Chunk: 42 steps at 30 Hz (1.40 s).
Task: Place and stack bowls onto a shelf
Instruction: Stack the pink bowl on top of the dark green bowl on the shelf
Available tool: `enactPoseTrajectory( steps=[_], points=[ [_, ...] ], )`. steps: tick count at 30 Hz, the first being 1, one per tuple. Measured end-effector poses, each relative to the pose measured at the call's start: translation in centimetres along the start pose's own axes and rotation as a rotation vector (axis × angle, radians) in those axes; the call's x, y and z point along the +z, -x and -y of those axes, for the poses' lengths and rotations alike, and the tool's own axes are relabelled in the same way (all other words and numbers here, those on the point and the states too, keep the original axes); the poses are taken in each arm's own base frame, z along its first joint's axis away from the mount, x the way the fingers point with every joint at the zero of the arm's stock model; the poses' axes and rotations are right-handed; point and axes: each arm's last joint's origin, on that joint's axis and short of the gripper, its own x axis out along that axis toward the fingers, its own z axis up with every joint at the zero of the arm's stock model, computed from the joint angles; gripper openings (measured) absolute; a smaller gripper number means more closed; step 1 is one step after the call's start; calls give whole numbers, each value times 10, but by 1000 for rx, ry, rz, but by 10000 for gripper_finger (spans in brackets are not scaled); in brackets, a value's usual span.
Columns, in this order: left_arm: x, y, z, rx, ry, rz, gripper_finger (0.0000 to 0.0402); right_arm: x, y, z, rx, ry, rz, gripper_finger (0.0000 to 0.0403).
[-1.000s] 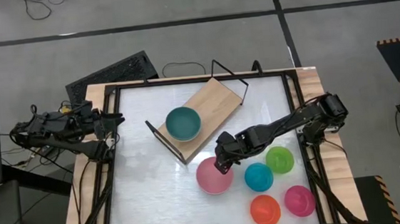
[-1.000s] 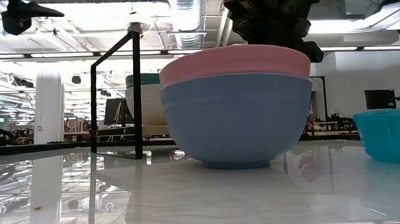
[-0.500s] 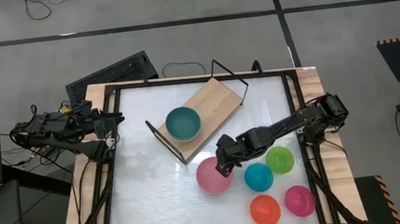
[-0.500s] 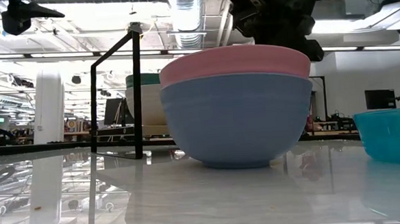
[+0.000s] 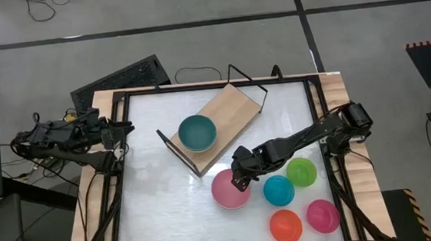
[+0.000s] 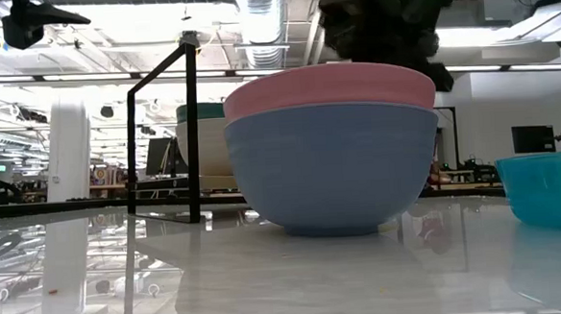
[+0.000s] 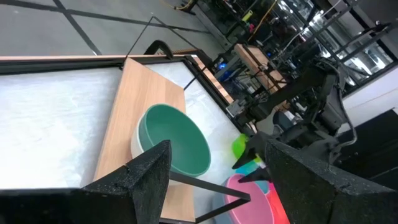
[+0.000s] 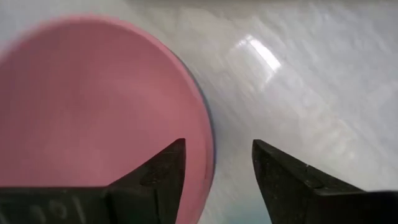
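Observation:
A large pink bowl (image 5: 227,190) sits nested in a blue-grey bowl (image 6: 329,164) on the table, just off the shelf's near end. My right gripper (image 5: 240,182) hovers open over the pink bowl's right rim (image 8: 208,140). One finger is over the bowl's inside and one outside; I see no touch. A teal bowl (image 5: 197,133) stands on the shelf (image 5: 230,108), a light wooden board with black wire ends. My left gripper (image 5: 120,136) waits open at the table's left edge.
Several small bowls stand right of the pink one: blue (image 5: 279,190), green (image 5: 301,171), orange-red (image 5: 285,225) and magenta (image 5: 322,215). The shelf's wire frame (image 6: 192,123) rises close beside the stacked bowls. Bare table (image 5: 153,202) lies to the left.
My right gripper has crept a little toward the table's near edge, staying over the pink bowl's rim and staying open. The bowls have not moved.

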Motion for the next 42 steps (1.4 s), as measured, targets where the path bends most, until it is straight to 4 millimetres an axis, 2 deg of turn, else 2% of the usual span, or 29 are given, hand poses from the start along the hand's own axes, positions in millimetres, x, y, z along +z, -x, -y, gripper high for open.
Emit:
enactPoseTrajectory(
  steps=[4, 7, 17, 21, 32, 37, 42],
  points=[
    [0, 0, 0, -3, 1, -4, 245, -1, -9, -4, 19, -7, -38, 206],
    [0, 0, 0, -4, 2, -4, 245, -2, -11, -4, 16, -19, -50, 184],
    [0, 0, 0, -4, 9, -4, 245, -2, -12, -3, 6, -42, -56, 36],
    [0, 0, 0, -4, 9, -4, 245, -1, -9, -4, -5, -48, -62, 35],
    [0, 0, 0, -3, 8, -4, 245, 24, 27, -13, -52, -36, 12, 51],
    [0, 0, 0, -4, 8, -5, 245, 24, 25, -11, -47, -64, -43, 51],
    [0, 0, 0, -3, -2, -5, 245, 19, 8, -16, -60, -59, -84, 54]
  ],
)
